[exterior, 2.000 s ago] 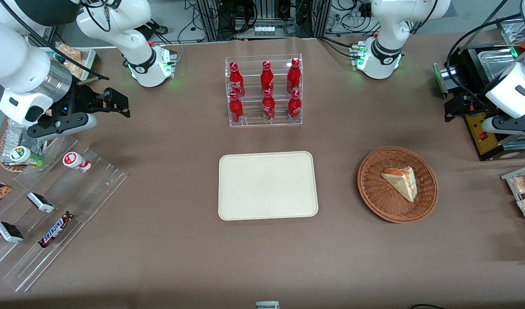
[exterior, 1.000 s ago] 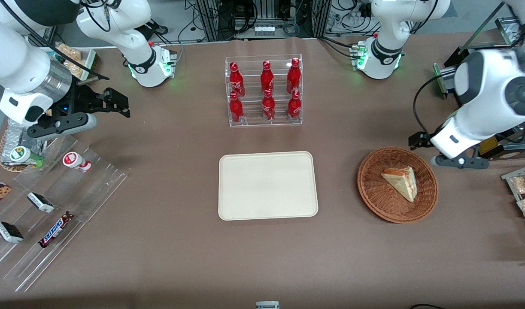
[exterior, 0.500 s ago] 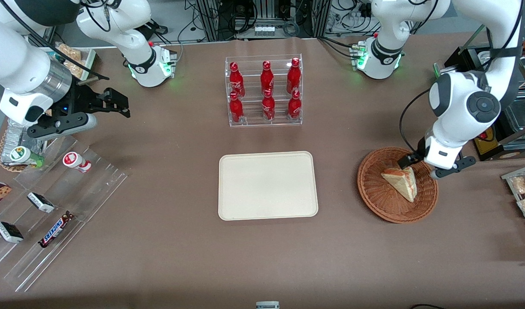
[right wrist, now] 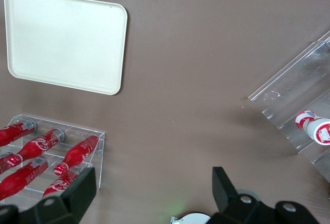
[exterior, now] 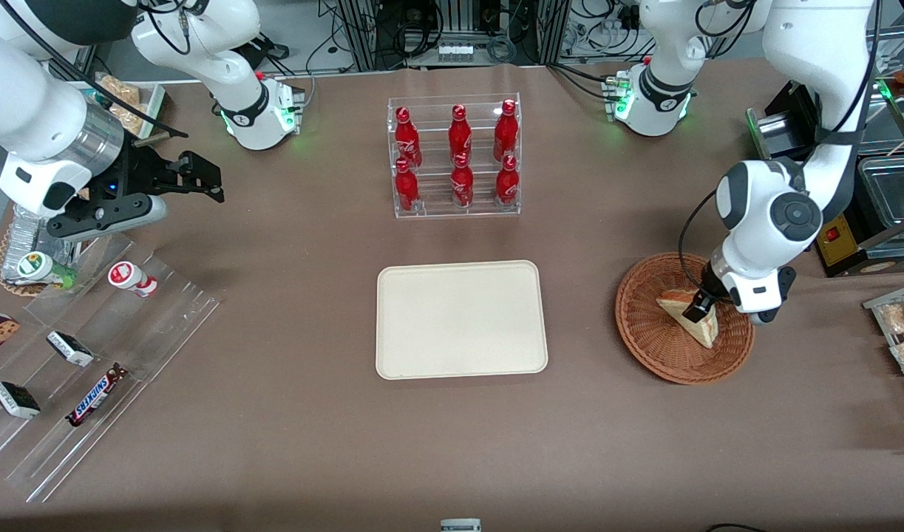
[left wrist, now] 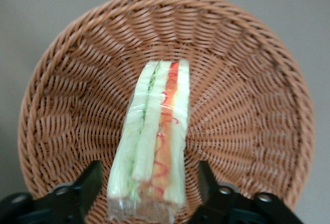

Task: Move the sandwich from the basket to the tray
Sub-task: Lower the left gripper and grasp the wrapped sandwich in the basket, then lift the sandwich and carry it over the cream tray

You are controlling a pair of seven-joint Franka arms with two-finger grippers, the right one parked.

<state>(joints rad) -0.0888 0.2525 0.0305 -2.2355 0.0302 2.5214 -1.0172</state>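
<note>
My gripper (left wrist: 149,182) sits low over the wicker basket (exterior: 647,347) at the right of the front view, fingers (left wrist: 87,182) spread apart, one on each side of the wrapped sandwich (left wrist: 154,141) without clamping it. The sandwich lies in the basket. The cream tray (exterior: 459,319) sits mid-frame, well apart.

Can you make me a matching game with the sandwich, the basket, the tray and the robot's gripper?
Things:
1. sandwich
2. basket
3. tray
4. gripper

Descriptions:
A. woven reddish-brown, holds the food
B. open, one finger on each side of the sandwich
C. cream, nothing on it
D. wrapped, with green and orange layers

Pairs: 1-D, 2-A, 3-C, 4-B
</note>
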